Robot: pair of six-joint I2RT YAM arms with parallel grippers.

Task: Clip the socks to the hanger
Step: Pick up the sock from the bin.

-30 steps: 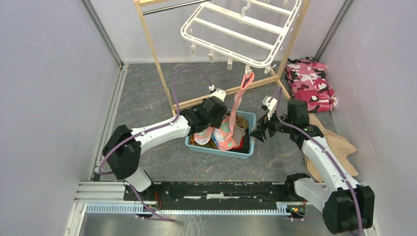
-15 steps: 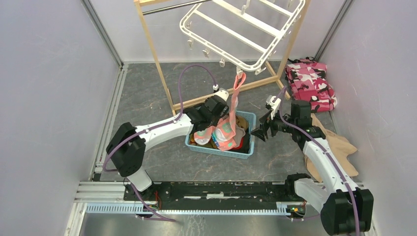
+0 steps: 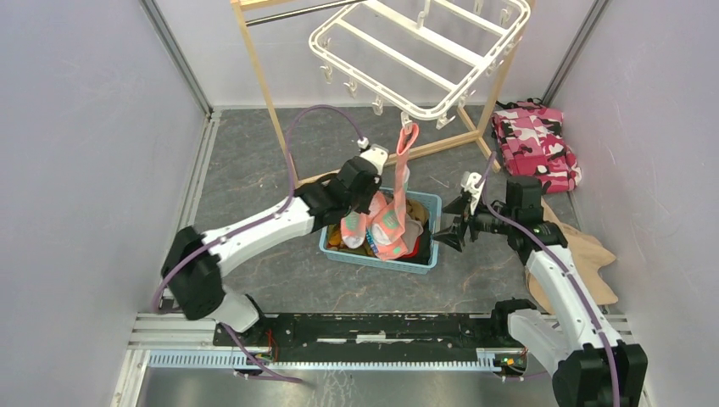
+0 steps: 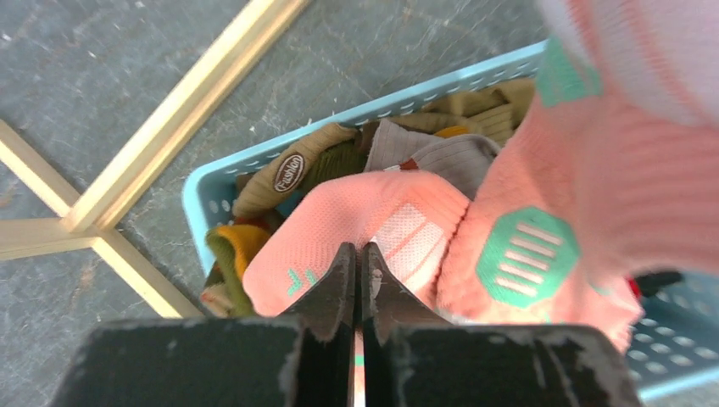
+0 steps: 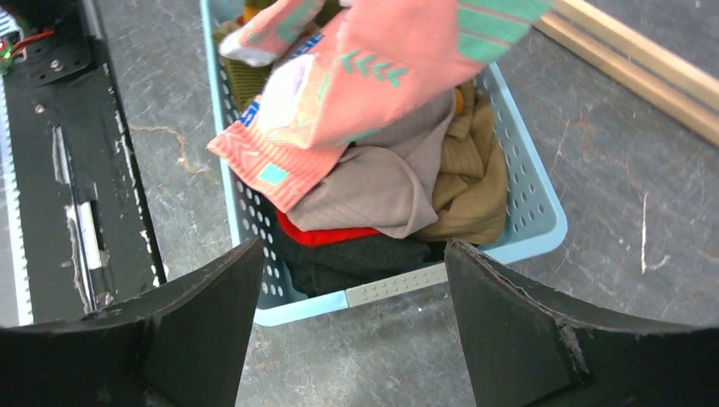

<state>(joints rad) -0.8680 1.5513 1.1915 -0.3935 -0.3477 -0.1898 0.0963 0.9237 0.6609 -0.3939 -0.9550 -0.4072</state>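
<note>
Left gripper, jaws pressed together, tips on a salmon-pink sock in the blue basket, centre frame; whether cloth is pinched is unclear. Right gripper gapes beside the basket. The hanger sits upper centre, nearer the left arm, a clipped sock dangling lengthwise.

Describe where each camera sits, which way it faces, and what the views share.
Top external: fixed above and behind the bases, looking down; shows the left arm, right arm, white hanger and wooden frame.
Left wrist: on the left arm, looking down past the shut left gripper into the blue basket.
Right wrist: on the right arm, looking through the open right gripper at the basket's end.
Shared: both wrist views show the basket and a salmon-pink sock.
</note>
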